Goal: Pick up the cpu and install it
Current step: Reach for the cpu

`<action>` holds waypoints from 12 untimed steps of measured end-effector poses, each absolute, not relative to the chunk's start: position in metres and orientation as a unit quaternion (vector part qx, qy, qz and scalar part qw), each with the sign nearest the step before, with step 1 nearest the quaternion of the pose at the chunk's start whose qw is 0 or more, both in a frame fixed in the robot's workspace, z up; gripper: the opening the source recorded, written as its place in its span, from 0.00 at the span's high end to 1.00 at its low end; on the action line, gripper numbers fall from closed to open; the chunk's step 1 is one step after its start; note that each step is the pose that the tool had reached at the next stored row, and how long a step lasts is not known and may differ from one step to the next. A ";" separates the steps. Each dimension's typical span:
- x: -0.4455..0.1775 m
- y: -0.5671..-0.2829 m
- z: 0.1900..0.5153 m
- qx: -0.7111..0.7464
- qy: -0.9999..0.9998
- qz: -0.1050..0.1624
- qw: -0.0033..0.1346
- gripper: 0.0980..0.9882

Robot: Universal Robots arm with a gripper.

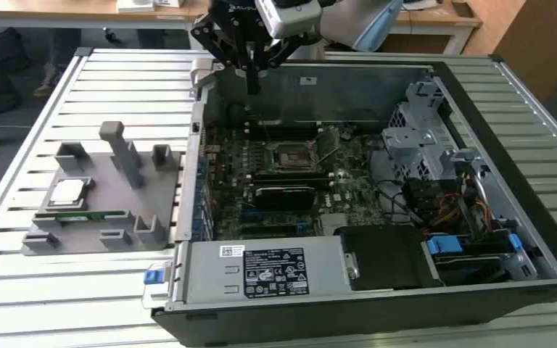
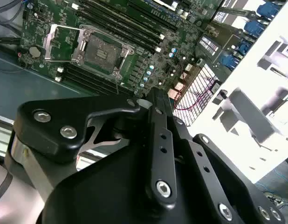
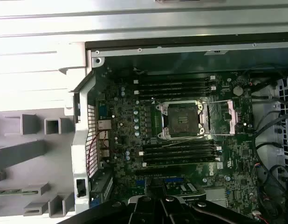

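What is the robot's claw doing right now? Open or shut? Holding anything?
Gripper: fingers shut, holding nothing. The cpu lies on the gray holder.

Exterior view overlooks the whole case (image 1: 356, 322); both wrist views share its motherboard (image 2: 186, 42) (image 3: 237, 184).

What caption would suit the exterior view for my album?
Tool hovers over the open computer case; the cpu sits on a gray holder.

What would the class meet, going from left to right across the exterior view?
cpu → grey upright post → motherboard socket → metal drive cage
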State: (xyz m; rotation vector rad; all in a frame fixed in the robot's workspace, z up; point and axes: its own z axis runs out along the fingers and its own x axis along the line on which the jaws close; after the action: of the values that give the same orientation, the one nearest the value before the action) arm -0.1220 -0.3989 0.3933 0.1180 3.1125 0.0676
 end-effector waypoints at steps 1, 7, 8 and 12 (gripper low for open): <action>-0.122 -0.399 0.393 0.038 0.999 0.022 0.013 0.99; -0.123 -0.399 0.393 0.038 0.999 0.022 0.013 0.99; -0.124 -0.399 0.393 0.038 0.999 0.022 0.013 0.99; -0.126 -0.399 0.393 0.038 0.999 0.022 0.013 0.99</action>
State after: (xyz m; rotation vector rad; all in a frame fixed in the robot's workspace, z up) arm -0.1257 -0.3989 0.3933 0.1180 3.1125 0.0676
